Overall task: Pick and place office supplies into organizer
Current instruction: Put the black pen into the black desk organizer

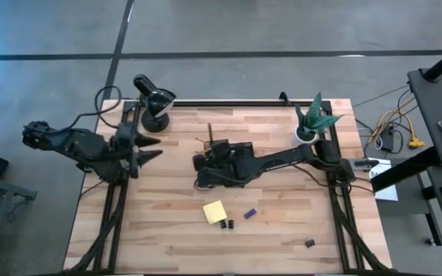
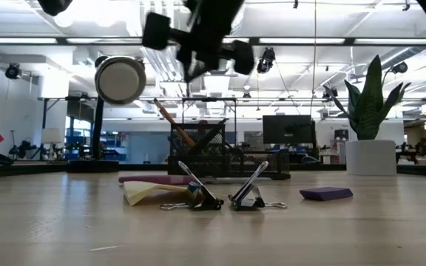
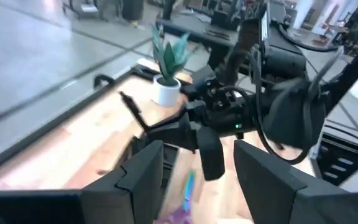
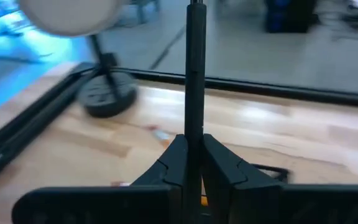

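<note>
My right gripper (image 4: 191, 149) hangs over the table's middle, high above the organizer (image 2: 205, 151), and is shut on a thin black pen (image 4: 194, 68). A brown pencil (image 2: 167, 117) sticks out of the dark organizer. Nearer the front edge lie a yellow sticky pad (image 1: 214, 211), two black clips (image 1: 226, 224) and a small purple block (image 1: 249, 214). My left gripper (image 1: 156, 148) stands open near the table's left side, pointing toward the right arm, with nothing between its fingers. My right gripper pinches the black pen between its two shut fingers, near one end of the pen (image 4: 192, 140). The rest of the pen sticks out past the fingertips. The pen is lifted clear of the table and of the organizer.
A black desk lamp (image 1: 153, 103) stands at the far left and a potted plant (image 1: 317, 119) at the far right corner. One more black clip (image 1: 310, 244) lies near the front right. Bare wood shows along the front edge.
</note>
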Controlling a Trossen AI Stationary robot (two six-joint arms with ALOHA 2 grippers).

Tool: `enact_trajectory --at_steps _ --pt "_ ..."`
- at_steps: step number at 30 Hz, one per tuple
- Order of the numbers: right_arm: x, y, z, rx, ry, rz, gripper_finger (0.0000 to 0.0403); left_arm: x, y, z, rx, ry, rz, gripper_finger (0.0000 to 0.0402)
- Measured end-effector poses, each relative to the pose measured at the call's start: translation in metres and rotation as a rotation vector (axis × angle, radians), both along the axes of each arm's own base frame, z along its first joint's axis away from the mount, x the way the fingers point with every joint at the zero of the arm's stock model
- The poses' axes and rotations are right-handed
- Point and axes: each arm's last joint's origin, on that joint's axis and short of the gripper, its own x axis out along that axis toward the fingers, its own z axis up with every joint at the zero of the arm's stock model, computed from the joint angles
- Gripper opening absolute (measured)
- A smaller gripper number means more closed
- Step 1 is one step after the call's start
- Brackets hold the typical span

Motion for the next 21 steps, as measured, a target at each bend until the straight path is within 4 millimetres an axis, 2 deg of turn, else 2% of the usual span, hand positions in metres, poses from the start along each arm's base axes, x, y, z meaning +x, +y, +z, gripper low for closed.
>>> enact_trajectory --at_steps 7,12,21 --pt "-0.005 -0.015 -0.005 -0.001 -0.048 -0.109 0.0022 0.001 0.002 -0.012 0.152 0.056 0.06 0.018" --pt "-0.005 -0.029 -0.006 -0.027 -0.1 -0.179 0.0022 0.001 0.003 -0.013 0.245 0.085 0.054 0.018" --pt "-0.008 -0.035 -0.047 0.008 -0.226 -0.222 0.0022 0.002 0.004 -0.014 0.378 0.134 0.079 0.018"
